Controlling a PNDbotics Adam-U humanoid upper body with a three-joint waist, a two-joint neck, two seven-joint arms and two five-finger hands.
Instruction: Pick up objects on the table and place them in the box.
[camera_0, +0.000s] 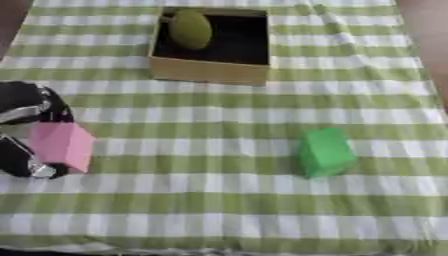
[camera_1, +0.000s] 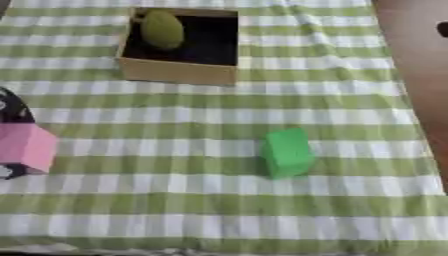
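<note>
Gripping a matte pink block (camera_0: 61, 145), left robot hand (camera_0: 24, 131) curls.

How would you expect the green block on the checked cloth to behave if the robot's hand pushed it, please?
The green block has flat faces, so it would probably slide, not roll. It looks stiff. The green-and-white checked cloth may bunch under it.

The box (camera_0: 210, 70) sits at the far side of the table (camera_0: 219, 210). An egg-shaped thing (camera_0: 190, 29) lies inside it, at its left. A block (camera_0: 325, 151) sits nearer, to the right. Another block (camera_0: 61, 145) is in the left hand (camera_0: 22, 107), far left.
</note>
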